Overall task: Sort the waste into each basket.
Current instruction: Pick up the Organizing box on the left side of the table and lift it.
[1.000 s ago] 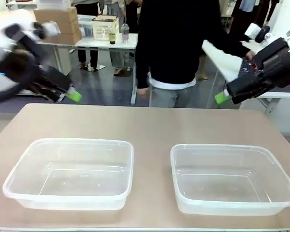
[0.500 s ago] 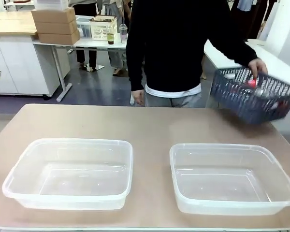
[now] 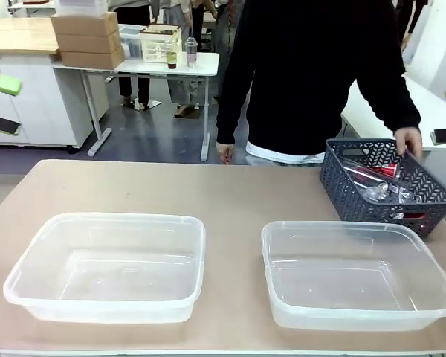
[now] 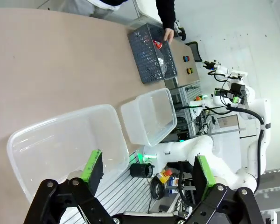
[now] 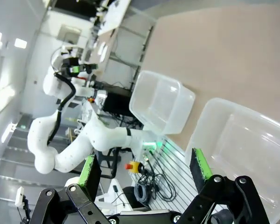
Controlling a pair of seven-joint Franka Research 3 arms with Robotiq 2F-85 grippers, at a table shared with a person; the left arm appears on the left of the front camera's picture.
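Two clear tubs stand side by side on the table, the left tub (image 3: 108, 264) and the right tub (image 3: 357, 271), both with nothing in them. The waste lies in a dark lattice basket (image 3: 338, 190) at the back right: a crushed red can (image 3: 387, 169) and clear bottles (image 3: 372, 186). A person's hand (image 3: 410, 141) holds the basket's far rim. My left gripper (image 4: 147, 168) hangs open high out to the left of the left tub (image 4: 65, 144). My right gripper (image 5: 144, 167) is open out to the right of the right tub (image 5: 242, 140). Neither holds anything.
The person in a black top stands at the table's far edge. The tan tabletop (image 3: 208, 193) is bare between the left tub and that edge. Only green finger pads (image 3: 4, 84) show at the front view's sides. Other tables and boxes stand farther back.
Both arms have swung out of the front view to the sides. The person has brought the lattice basket down onto the table behind the right tub.
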